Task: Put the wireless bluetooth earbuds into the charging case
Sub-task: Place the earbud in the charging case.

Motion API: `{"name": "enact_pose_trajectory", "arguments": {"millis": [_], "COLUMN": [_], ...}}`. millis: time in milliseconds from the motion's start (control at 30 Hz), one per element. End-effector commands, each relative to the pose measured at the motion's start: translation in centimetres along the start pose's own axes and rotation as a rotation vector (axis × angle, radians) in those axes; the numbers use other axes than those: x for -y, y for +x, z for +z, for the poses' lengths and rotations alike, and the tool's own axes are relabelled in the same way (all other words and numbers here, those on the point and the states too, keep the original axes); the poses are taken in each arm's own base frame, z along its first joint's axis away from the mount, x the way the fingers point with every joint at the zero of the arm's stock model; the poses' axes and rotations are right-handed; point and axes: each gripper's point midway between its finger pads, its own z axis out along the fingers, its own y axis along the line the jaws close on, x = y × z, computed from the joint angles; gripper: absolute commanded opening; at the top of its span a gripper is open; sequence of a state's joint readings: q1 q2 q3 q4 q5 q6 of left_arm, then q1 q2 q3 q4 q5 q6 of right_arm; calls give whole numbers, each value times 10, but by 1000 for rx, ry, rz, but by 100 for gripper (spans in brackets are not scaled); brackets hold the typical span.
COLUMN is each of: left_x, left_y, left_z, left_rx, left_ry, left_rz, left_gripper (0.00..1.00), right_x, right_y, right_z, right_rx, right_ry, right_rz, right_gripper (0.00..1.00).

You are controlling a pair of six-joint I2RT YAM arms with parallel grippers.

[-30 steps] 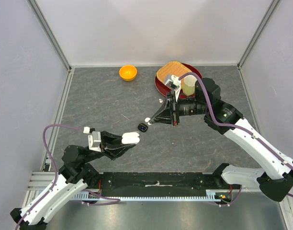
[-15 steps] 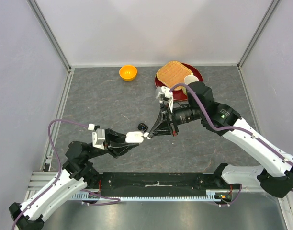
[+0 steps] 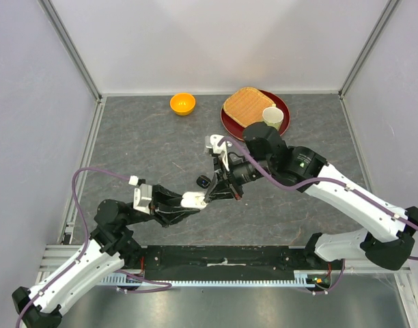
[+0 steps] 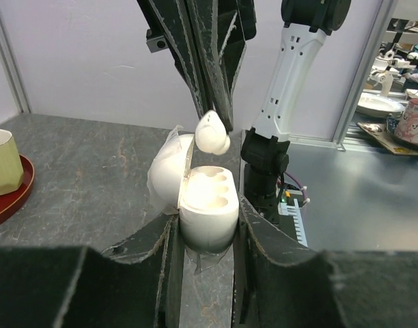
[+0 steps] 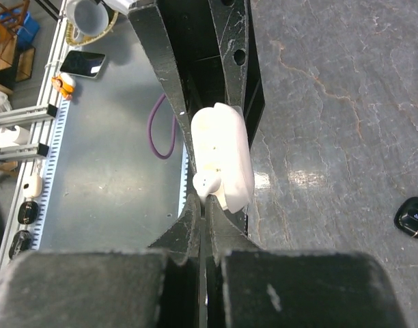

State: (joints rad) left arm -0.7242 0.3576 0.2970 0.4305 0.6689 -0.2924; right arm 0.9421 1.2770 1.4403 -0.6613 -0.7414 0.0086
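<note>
Left wrist: white earbud [image 4: 212, 132] pinched in right jaws, just above case [image 4: 209, 213].

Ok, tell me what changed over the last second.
The right gripper, shut on a white earbud, swung toward the left gripper and now holds the bud just above the open white case gripped there. The orange bowl and black case stayed put.

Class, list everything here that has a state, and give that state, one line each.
white charging case: lid open, sockets empty, clamped in left fingers
white earbud: pinched by right fingers, just above case, not seated
black case: on table, open or shut unclear
cup: upright on red plate
orange bowl: upright
</note>
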Motion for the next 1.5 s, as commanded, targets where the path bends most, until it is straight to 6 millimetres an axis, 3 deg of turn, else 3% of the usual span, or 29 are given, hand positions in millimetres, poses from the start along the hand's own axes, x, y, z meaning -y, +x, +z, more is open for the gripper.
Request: {"name": "enact_pose_trajectory", "arguments": {"millis": [0,433,667,1233,1467], "left_x": [13,10,3,-1,0], "left_y": [-24,-31,-34,-32,-32], "left_z": [4,2,-2,-4,-4], "left_rx": [47,82,110,119,119], "left_ry": [58,28,-24,-49,-49], "left_rz": [12,34,53,39,38], "left_gripper": [2,2,2,2,2], "right_x": [-4,2,5,4,-3], "right_y": [-7,12,15,-1,3], "right_z": [4,15,17,27,26], "right_rx": [-8,-83,-96,-34,-52], "right_ry": [8,20,36,28,-6], "right_rz": [-73,-88,-69,-35,-61], "right_gripper": [0,0,10,22,7]}}
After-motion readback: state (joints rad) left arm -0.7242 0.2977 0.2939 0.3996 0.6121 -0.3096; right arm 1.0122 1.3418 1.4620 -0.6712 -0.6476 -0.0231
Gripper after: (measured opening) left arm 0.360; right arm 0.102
